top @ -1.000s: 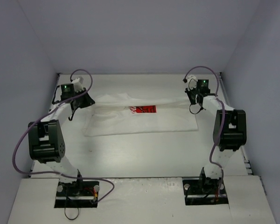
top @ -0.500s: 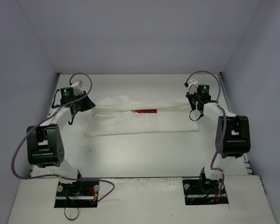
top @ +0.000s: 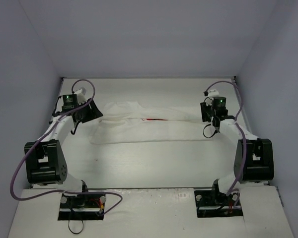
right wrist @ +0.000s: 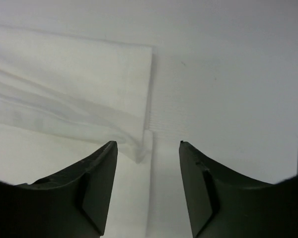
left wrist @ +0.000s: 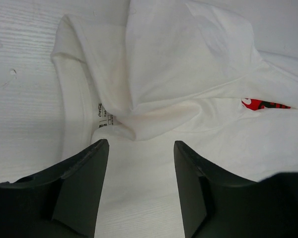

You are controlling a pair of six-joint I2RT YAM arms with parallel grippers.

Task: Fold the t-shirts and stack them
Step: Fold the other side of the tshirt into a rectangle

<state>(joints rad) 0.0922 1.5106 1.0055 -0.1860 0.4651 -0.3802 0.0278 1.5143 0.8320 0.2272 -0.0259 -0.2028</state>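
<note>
White and rumpled, the t-shirt (top: 149, 128) lies folded into a long band near the far edge of the table (top: 154, 166), a sliver of red print (left wrist: 263, 104) showing, while the left gripper (left wrist: 141, 145) and right gripper (right wrist: 148, 145) hang open and empty over its ends.

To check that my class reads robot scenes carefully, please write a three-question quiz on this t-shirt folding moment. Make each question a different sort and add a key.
1. True or false: the left tool is clamped on the t-shirt.
2. In the top view, how much of the red print shows? A) all of it B) a thin sliver C) none
3. Fill in: the neck label shows in the ___ wrist view.
Key: 1 false, its jaws stand apart with nothing between them; 2 B; 3 left.
</note>
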